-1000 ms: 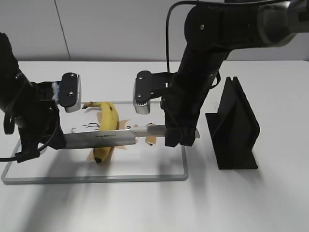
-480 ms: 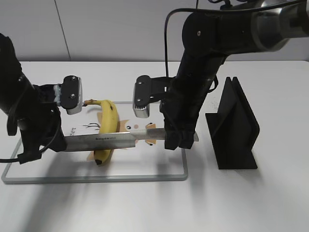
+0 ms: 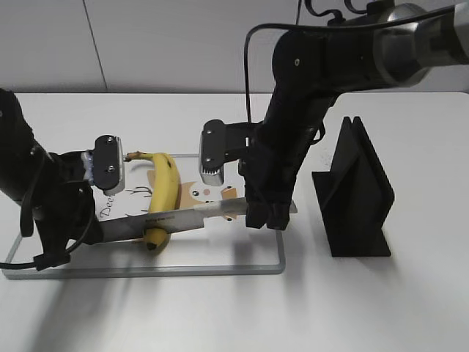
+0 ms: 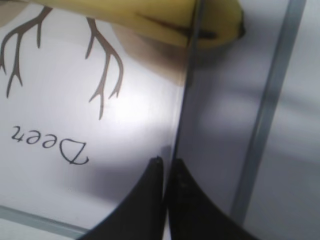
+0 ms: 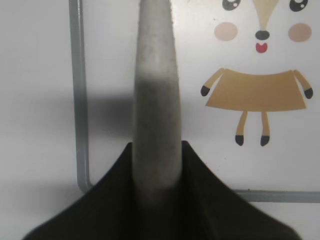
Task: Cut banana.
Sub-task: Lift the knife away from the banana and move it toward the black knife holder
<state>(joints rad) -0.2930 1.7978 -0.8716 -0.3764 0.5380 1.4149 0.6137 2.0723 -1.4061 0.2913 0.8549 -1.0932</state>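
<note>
A yellow banana [image 3: 163, 194] lies on a clear cutting board [image 3: 220, 253] with a deer picture. A knife [image 3: 190, 215] lies across the banana near its front end, and its blade is sunk into the fruit. My right gripper [image 3: 265, 213] is shut on the knife's grey handle [image 5: 155, 100], with the gripper [image 5: 156, 150] around it. My left gripper [image 3: 80, 235] is shut on the blade's tip. In the left wrist view the gripper [image 4: 166, 162] pinches the thin blade [image 4: 185, 100], which runs up into the banana [image 4: 150, 15].
A black knife stand [image 3: 357, 191] stands to the right of the board. The board's metal-coloured rim [image 5: 76, 100] runs close to the handle and shows in the left wrist view too [image 4: 270, 100]. The white table lies all around.
Both grippers have moved down with the knife. The blade has gone from resting on top of the banana to sinking into it near the front end.
</note>
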